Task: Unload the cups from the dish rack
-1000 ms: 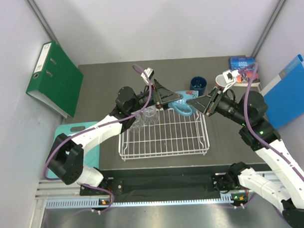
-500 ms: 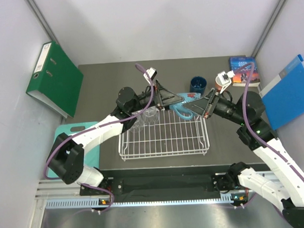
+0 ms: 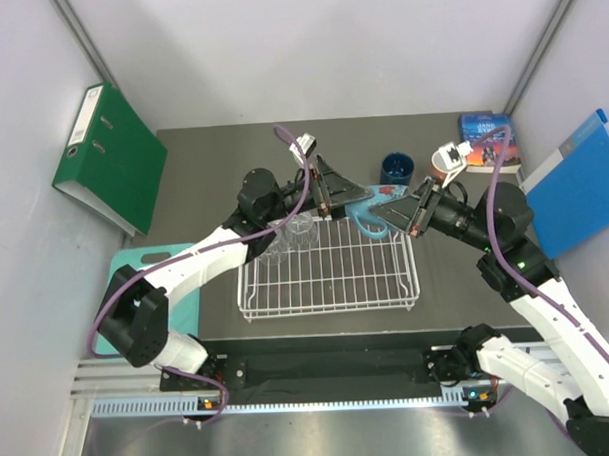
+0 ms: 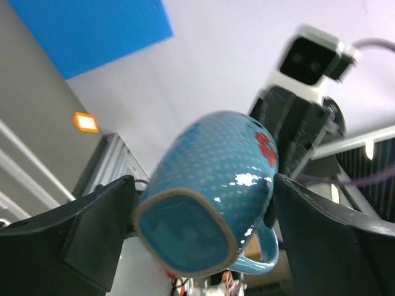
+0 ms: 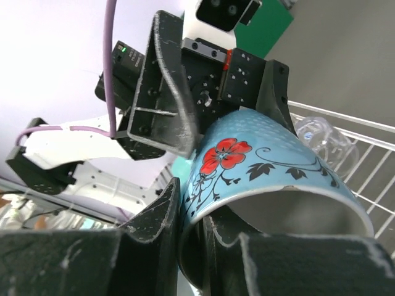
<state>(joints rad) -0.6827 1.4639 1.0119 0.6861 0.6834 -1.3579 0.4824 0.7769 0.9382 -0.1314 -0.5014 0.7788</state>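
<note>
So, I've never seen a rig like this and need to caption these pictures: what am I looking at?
The machine is a left arm and a right arm, bolted at the near edge of a dark table, each ending in a two-finger hand. One picture looks down from above and behind them; the other two come from a camera on each wrist, showing that hand's own fingers close up. On the table lies a white wire dish rack with clear glass tumblers in its far left corner; a dark blue mug stands beyond it. Above the rack's far edge, a light blue mug hangs between both hands: the right hand pinches its rim, while the left hand has a finger on either side. Whether those fingers press it, I cannot tell.
</note>
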